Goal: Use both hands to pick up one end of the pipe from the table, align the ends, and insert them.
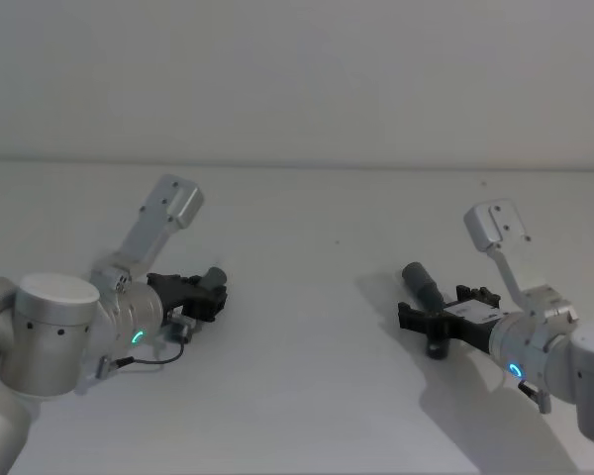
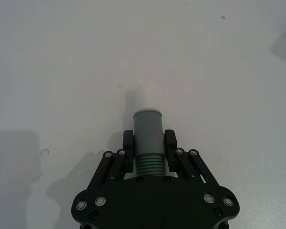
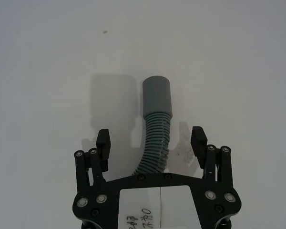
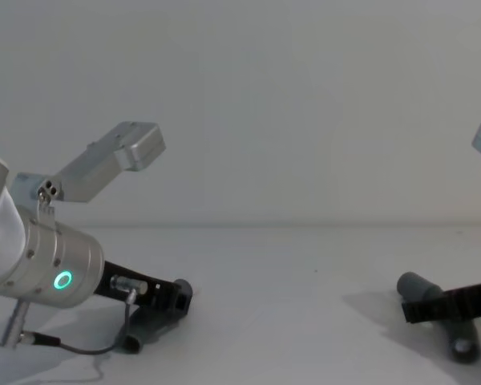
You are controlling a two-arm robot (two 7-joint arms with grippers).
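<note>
Right pincer (image 3: 151,140), fingers (image 3: 103,141) spread, straddles the right tube (image 3: 157,98) lying lengthwise between them, untouched; left pincer (image 2: 149,143) pinches the left tube (image 2: 148,125), mouth pointing straight ahead

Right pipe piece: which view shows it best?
Right wrist view: the right pipe piece shows clearest, smooth cuff and ribbed bend, between the right gripper's open jaws. Head view shows it foreshortened, partly under the gripper. Chest view shows it side-on, crossed by the gripper. The left gripper clamps the left pipe piece.
</note>
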